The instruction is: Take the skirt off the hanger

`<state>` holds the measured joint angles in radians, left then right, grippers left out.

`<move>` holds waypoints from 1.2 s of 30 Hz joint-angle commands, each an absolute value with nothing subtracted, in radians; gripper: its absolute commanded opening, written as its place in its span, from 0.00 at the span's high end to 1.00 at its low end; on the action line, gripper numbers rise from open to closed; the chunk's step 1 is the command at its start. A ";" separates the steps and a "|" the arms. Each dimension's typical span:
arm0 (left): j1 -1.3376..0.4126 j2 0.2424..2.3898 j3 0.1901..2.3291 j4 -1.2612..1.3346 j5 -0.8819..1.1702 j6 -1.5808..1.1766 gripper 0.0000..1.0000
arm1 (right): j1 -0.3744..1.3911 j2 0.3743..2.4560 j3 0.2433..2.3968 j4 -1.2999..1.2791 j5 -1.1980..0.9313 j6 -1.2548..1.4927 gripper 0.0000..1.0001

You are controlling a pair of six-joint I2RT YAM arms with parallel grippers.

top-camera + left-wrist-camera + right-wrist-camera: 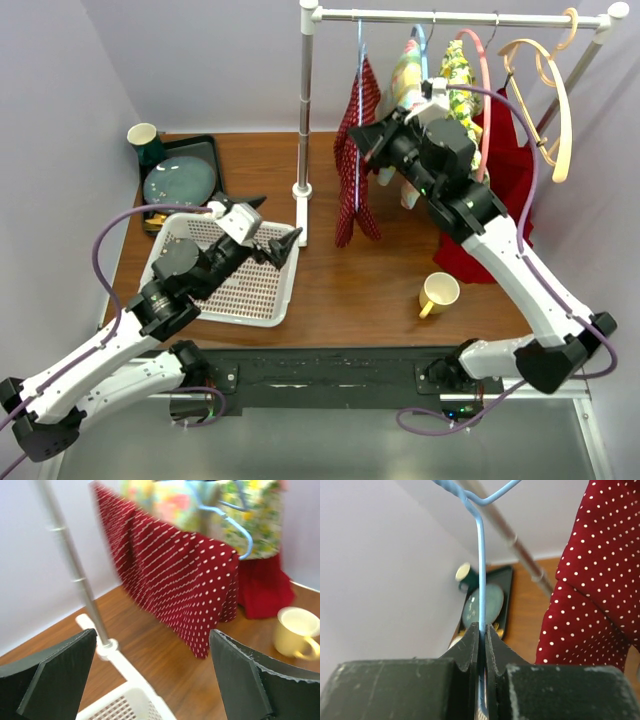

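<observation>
Right tool (480,628) clamps blue hanger wire (481,570); dotted skirt (595,590) hangs just beside, perhaps touching.

Two mugs (438,292) (one green (143,135)), one basket (255,290)

A lab test cell: plain walls (60,90) around a wooden table (360,290), clothes rack (308,100).

Red dotted skirt (175,580), blue hanger (230,522), yellow mug (298,632)
</observation>
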<state>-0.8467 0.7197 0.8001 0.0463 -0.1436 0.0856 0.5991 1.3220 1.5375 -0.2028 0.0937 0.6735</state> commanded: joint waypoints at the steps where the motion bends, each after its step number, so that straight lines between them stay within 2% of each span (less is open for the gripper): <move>1: -0.850 0.753 0.772 0.095 0.115 0.161 0.01 | 0.597 1.200 1.473 -0.155 -0.049 0.742 1.00; 5: -0.851 0.791 0.776 0.104 0.190 0.127 0.01 | 0.598 1.118 1.382 -0.140 -0.103 0.788 1.00; 10: -0.850 0.837 0.764 0.207 0.380 0.049 0.00 | 0.600 1.033 1.295 -0.075 -0.138 0.871 1.00; 19: -0.896 0.934 0.741 0.398 0.311 -0.103 0.00 | 0.598 1.009 1.229 -0.018 -0.126 0.939 1.00; 28: -0.992 1.023 0.750 0.451 0.226 -0.098 0.00 | 0.598 1.017 1.235 0.026 -0.112 0.985 1.00; 30: -1.009 1.035 0.752 0.459 0.203 -0.094 0.03 | 0.598 1.014 1.233 0.026 -0.104 0.986 1.00; 31: -1.015 1.048 0.753 0.462 0.192 -0.083 0.05 | 0.600 1.006 1.232 0.026 -0.103 0.988 1.00; 34: -1.026 1.066 0.756 0.459 0.167 -0.060 0.24 | 0.600 0.993 1.229 0.025 -0.095 0.988 1.00; 35: -1.028 1.069 0.759 0.457 0.164 -0.054 0.54 | 0.598 0.988 1.226 0.022 -0.094 0.985 1.00; 36: -1.029 1.066 0.762 0.451 0.149 -0.052 0.68 | 0.600 0.985 1.223 0.018 -0.089 0.979 1.00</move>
